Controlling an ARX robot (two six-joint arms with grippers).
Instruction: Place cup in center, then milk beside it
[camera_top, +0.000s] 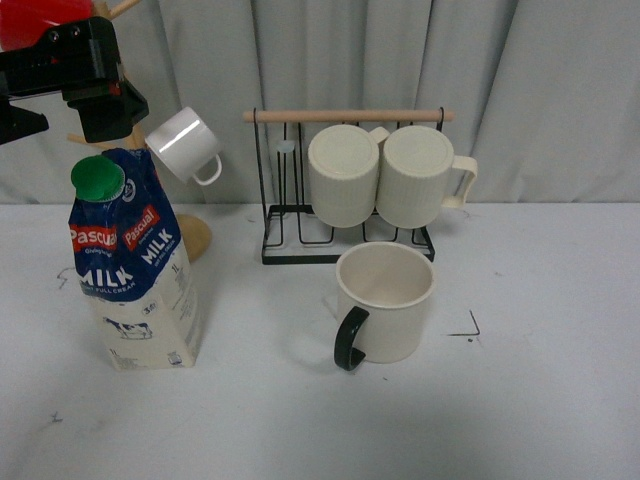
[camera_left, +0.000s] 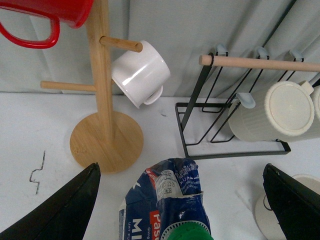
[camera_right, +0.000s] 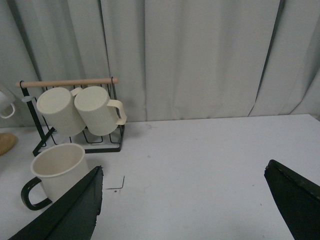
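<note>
A wide cream mug with a black C-shaped handle (camera_top: 385, 300) stands on the white counter (camera_top: 530, 410) just before a black wire rack (camera_top: 298, 259) holding two ribbed cream mugs (camera_top: 345, 175); the tall blue-and-cream milk carton (camera_top: 130, 270) stands well to its left, in front of a wooden mug tree (camera_left: 103, 90). The left hand (camera_left: 180, 167) hangs above the carton, fingers spread wide, touching nothing, and the right hand (camera_right: 184, 167) is also wide apart and empty
</note>
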